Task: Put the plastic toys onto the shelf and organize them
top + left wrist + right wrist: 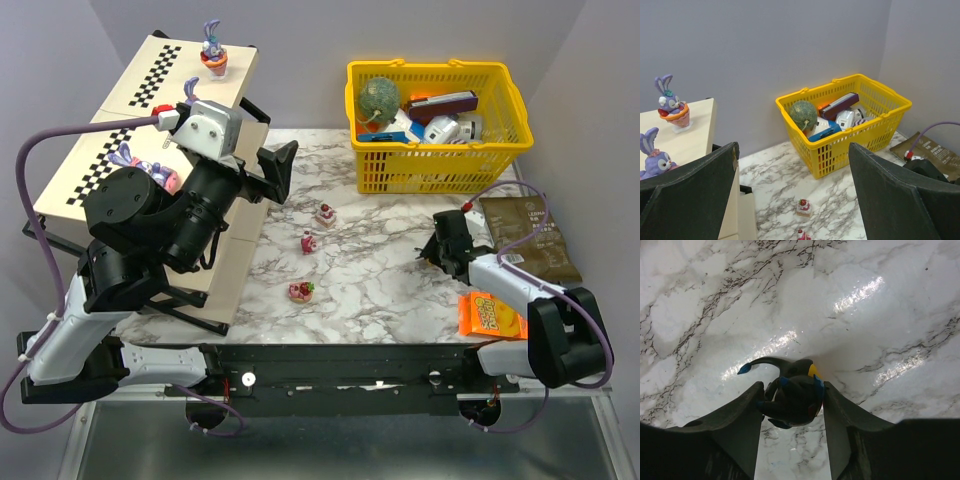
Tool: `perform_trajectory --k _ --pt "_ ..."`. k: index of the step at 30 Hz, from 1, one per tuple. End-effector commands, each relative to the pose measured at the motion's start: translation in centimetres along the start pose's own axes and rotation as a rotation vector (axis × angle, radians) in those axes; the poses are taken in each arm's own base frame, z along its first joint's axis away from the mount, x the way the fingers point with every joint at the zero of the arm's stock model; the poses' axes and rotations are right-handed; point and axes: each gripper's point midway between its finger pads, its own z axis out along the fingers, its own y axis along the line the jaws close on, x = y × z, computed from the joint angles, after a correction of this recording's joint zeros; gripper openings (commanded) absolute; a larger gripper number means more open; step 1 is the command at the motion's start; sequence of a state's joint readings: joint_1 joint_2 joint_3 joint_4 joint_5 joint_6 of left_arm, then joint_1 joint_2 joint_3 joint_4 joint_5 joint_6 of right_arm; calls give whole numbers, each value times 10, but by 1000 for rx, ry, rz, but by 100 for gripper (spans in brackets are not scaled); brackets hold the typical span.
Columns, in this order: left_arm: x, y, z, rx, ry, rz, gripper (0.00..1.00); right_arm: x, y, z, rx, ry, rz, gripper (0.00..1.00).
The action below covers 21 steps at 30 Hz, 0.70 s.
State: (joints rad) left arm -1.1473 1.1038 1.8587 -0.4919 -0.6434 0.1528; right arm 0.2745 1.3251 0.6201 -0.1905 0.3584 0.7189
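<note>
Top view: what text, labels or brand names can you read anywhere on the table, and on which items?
Dark brown packet: pale print across its upper part, too small to read.
Orange packet: yellow lettering, too blurred to read.
Boxes in the yellow basket: markings too small to read.
Shelf: checkered strips only, no words.

Tabletop [865, 290]: glossy, smooth, marble-look surface. Black toy [795, 400]: glossy plastic. Basket [440, 175], upper right: yellow latticed plastic. Shelf [238, 80] panels: matt beige.
</note>
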Motion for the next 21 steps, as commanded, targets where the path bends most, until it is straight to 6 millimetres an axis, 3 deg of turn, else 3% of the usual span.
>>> perform_trajectory --k 1,6,11,17,21 --pt "-8 10 -4 -28 -19 -12 99 -5 -1 5 22 -19 15 30" --pt "-9 13 -5 -39 -20 -14 99 -9 11 3 -11 10 -28 15" --pt "-9 21 -8 -79 -15 -21 99 -17 30 -10 -87 44 -61 10" --pt "-9 31 -13 -125 -7 -33 99 -30 67 -37 -225 50 -102 7" --pt "-9 39 -16 -162 3 -43 99 -29 109 -62 -344 66 -162 6"
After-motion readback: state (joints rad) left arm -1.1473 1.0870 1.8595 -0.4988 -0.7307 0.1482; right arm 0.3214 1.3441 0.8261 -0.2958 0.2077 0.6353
